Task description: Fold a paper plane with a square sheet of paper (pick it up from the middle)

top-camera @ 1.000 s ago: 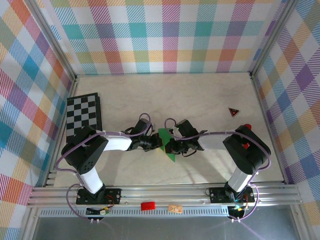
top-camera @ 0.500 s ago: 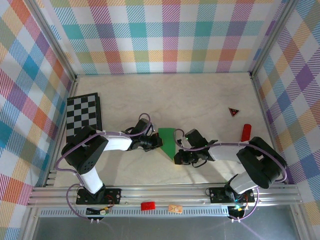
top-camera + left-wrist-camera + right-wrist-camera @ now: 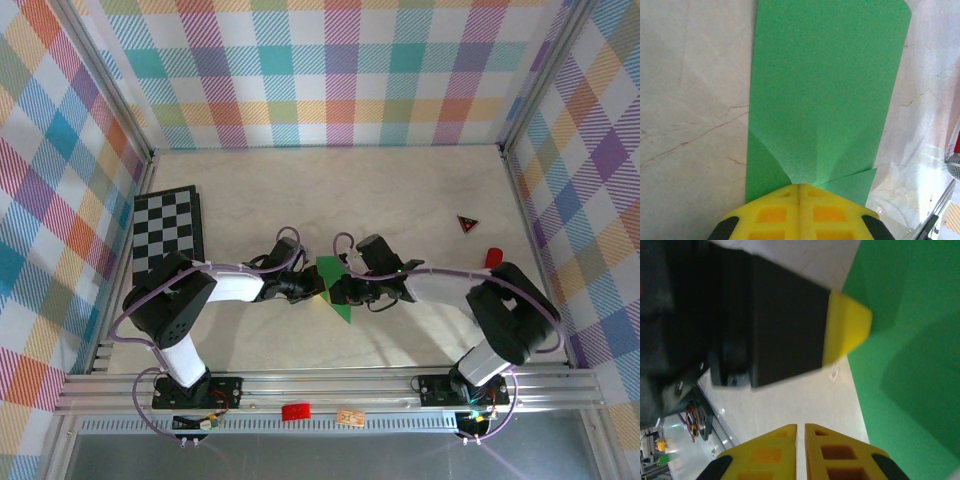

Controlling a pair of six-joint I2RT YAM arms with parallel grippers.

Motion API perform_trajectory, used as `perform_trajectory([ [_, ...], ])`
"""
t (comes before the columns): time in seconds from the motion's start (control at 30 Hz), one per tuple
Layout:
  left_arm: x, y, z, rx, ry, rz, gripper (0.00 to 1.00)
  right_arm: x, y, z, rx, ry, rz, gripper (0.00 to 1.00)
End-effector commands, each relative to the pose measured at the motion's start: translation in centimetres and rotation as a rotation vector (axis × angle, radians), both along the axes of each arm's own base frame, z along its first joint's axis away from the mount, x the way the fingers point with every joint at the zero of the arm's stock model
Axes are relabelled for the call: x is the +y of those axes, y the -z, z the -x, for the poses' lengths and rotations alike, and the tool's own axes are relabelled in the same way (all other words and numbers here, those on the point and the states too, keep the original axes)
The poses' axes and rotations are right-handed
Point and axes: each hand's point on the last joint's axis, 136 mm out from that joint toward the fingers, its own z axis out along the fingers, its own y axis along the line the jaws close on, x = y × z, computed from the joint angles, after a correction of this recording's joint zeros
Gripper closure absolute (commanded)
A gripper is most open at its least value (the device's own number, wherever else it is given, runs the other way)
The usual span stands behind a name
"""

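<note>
Pale marbled surface (image 3: 400,190) within plaid walls (image 3: 340,70), chessboard (image 3: 168,235) at nine o'clock. The left wrist view showed the left pincer (image 3: 799,192) clamping the green sheet (image 3: 825,100) — right pincer (image 3: 801,427) slightly open, empty.

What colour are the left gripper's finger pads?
Yellow pads, best seen in the left wrist view.

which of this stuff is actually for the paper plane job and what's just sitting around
For the job:
- green paper, already partly folded
- left gripper, pinching the paper's edge
- right gripper, close beside the paper, holding nothing

Just lying about:
- chessboard
- red-and-black triangle
- red cylinder
</note>
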Motion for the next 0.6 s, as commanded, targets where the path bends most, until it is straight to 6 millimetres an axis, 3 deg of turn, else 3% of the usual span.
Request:
perform_trajectory([
  [0.0,2.3,3.1,1.4,0.06,-0.035,-0.117,1.0,0.5,1.9,0.2,0.055,-0.018,0.039,0.86],
  [0.17,2.4,3.1,1.5,0.061,-0.034,-0.12,1.0,-0.3,4.0,0.6,0.081,-0.01,0.092,0.86],
  [0.57,3.1,3.3,1.4,0.06,-0.061,-0.152,1.0,-6.5,6.2,6.6,0.12,-0.002,0.179,0.83],
])
